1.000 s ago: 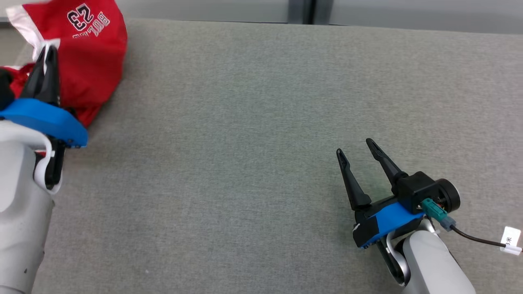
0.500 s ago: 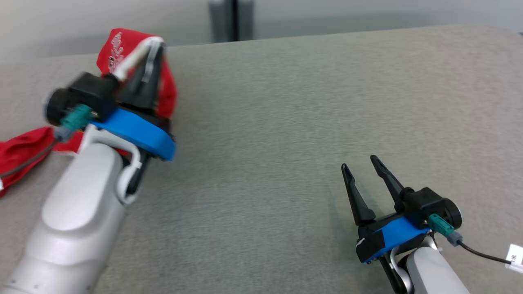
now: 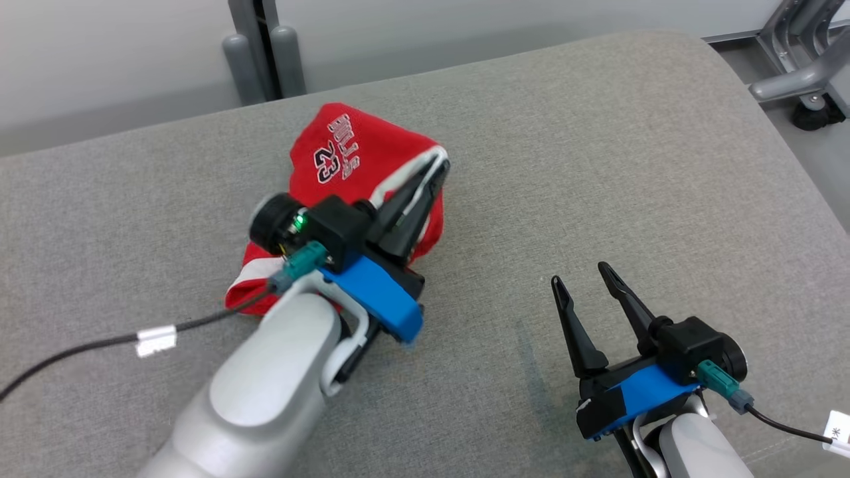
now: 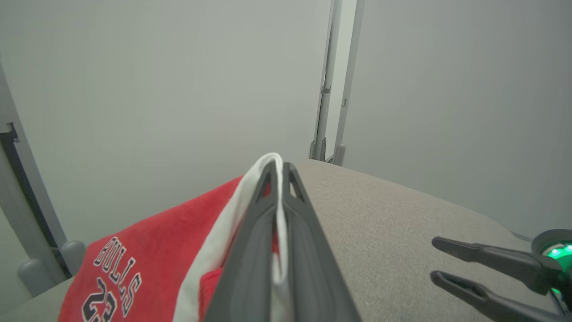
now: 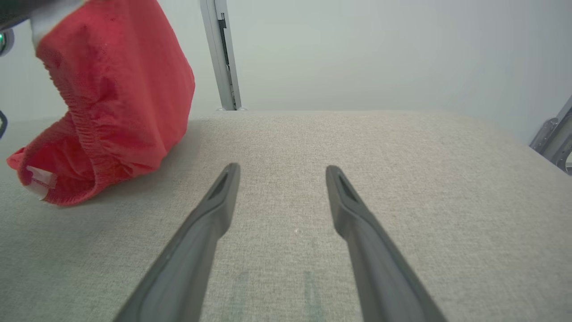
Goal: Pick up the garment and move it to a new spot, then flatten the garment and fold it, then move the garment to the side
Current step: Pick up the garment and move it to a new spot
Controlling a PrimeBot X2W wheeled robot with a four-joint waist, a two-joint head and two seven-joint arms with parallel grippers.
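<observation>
Two arms share the job on a grey fabric-covered desk: the left end effector, clamped tight on the white trim of a crumpled red garment with printed lettering, lifts one edge near mid-desk, apparently to relocate it. The right end effector hovers close by, spread wide and empty, likely ready to help flatten.

The left pincer, clamped on the red garment, swings it from the table's far left toward the right pincer as the head camera turns.
</observation>
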